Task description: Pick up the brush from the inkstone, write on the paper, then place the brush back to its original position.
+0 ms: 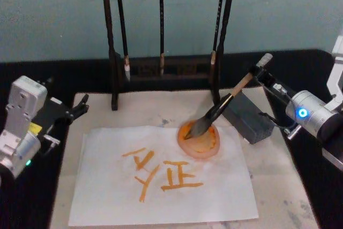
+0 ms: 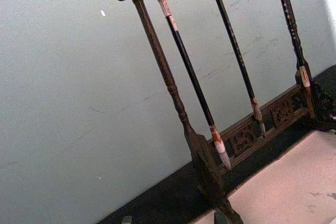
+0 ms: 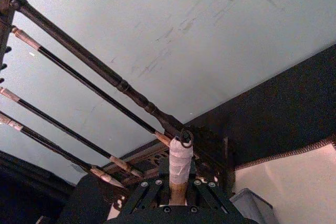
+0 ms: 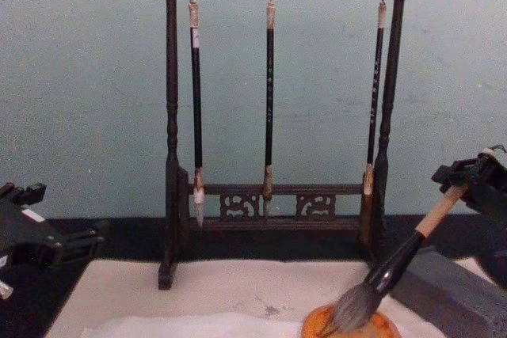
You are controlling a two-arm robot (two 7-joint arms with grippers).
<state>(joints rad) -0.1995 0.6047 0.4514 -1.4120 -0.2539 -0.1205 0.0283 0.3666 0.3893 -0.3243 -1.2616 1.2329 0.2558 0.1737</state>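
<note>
Head view shows orange characters already on the paper (image 1: 107,186), so the writing looks done; the brush (image 1: 225,103) leans with its tuft in the orange dish (image 1: 213,147), handle clamped in the closed right gripper (image 1: 261,69). Left gripper (image 1: 80,107) idles off left. Letting go remains

Matt paper (image 1: 107,197), hairy-tufted brush (image 1: 224,103) w/ pale wood handle, dark wood rack (image 4: 171,116).

Right tool (image 1: 259,72) closed, raised; left tool (image 1: 81,105) parked.
</note>
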